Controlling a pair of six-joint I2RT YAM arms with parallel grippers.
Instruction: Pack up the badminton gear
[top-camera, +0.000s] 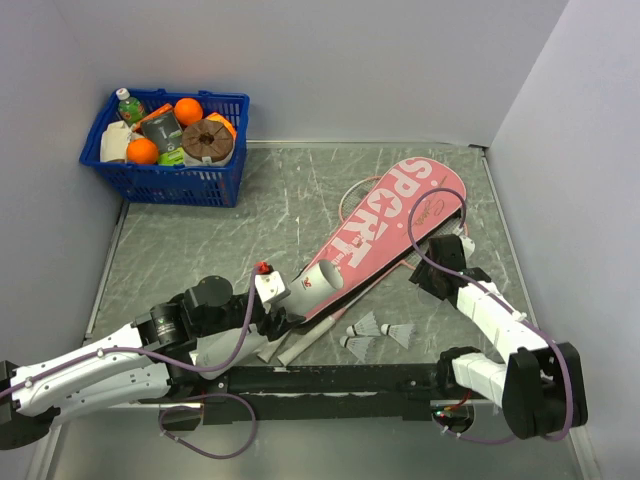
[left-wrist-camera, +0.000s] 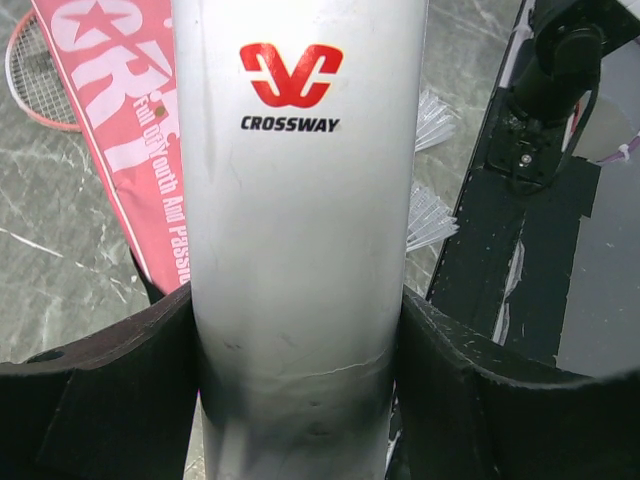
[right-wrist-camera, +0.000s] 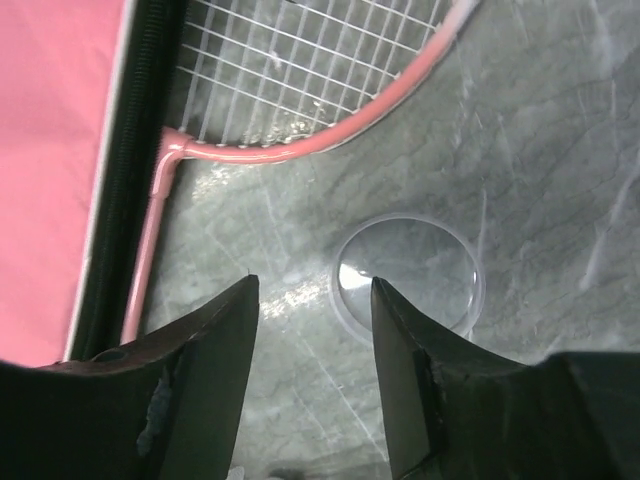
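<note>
Left gripper (left-wrist-camera: 300, 385) clamps the white Crossway tube (left-wrist-camera: 300, 200), right gripper (right-wrist-camera: 312, 290) is spread over a clear lid (right-wrist-camera: 410, 270) by the right edge; the loose shuttlecocks (top-camera: 375, 332) likely go in next.

The long pink fabric racket bag (top-camera: 395, 215) lettered "SPORT" lies diagonally over two thin pink-framed rackets (top-camera: 305, 343). A white plastic tube (top-camera: 320, 285) marked "CROSSWAY" tilts over the bag's narrow end. Three white feather shuttlecocks (top-camera: 375, 332) lie beside the whitish handles.

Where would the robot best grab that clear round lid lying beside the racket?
By its rim, from straight above, pinching opposite edges: the clear lid lies flat on the table, so probably only its thin edge offers a hold.
</note>
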